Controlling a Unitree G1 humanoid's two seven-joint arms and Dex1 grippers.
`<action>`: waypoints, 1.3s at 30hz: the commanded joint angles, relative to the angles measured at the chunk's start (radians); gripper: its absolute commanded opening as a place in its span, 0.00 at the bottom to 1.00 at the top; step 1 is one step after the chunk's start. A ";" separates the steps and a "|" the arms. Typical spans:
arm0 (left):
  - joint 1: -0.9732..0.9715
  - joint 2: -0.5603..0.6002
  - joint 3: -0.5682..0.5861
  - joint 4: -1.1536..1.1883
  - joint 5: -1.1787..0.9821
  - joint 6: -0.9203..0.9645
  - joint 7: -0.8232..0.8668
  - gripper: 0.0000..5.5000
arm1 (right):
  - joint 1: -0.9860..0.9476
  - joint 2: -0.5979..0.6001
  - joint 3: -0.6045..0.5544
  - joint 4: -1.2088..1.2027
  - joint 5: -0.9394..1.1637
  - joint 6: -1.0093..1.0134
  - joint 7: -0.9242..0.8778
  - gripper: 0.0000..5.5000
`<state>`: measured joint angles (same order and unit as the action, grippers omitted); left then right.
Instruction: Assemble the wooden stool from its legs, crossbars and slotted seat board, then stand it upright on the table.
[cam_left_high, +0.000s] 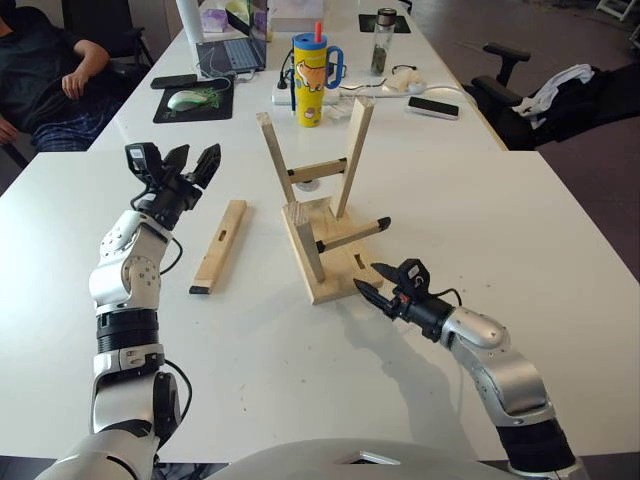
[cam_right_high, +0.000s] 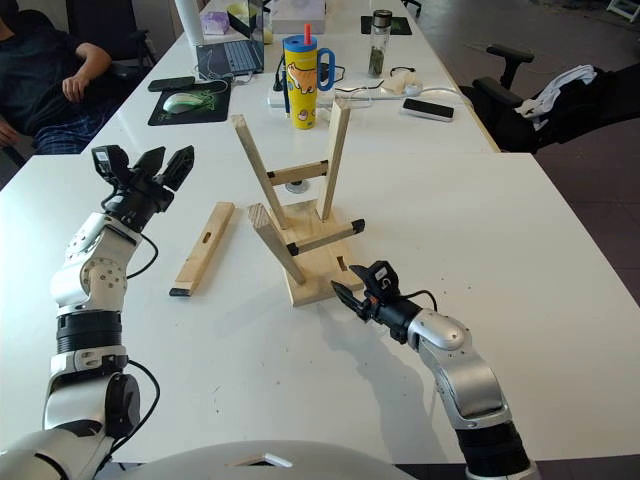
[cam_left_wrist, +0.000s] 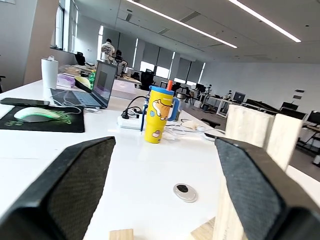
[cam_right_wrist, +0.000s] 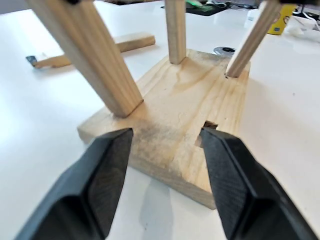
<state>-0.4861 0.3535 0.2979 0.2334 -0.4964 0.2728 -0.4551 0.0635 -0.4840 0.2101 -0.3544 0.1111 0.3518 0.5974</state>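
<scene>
Four pale square wooden legs (cam_left_high: 353, 155), three of them fitted, two black-tipped wooden crossbars (cam_left_high: 318, 171) and one flat slotted wooden seat board (cam_left_high: 340, 273) are counted.

No words, numbers or signs can be read anywhere in these views. The yellow tumbler (cam_left_high: 310, 85) at the far side of the worktop carries a cartoon animal print, and any lettering around it is too small to make out. The label on the glass bottle (cam_left_high: 384, 40) beyond it is likewise too small to read, and the laptop (cam_left_high: 232, 45) shows no readable characters on its screen or keys.
</scene>
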 joint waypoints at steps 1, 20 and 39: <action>0.009 0.017 -0.011 0.032 0.055 -0.010 0.028 0.67 | -0.040 -0.058 0.090 0.057 -0.127 -0.092 0.033 0.46; 0.034 0.036 -0.078 0.132 0.209 -0.023 0.060 0.67 | -0.044 0.009 0.111 0.195 -0.259 -0.261 -0.066 0.46; 0.042 0.039 -0.104 0.204 0.298 -0.048 0.110 0.67 | -0.217 0.128 0.229 0.388 -0.417 -0.253 -0.099 0.46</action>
<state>-0.4334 0.3909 0.2036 0.4270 -0.2107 0.2289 -0.3445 -0.1258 -0.3452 0.4431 -0.0153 -0.2814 0.0890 0.5035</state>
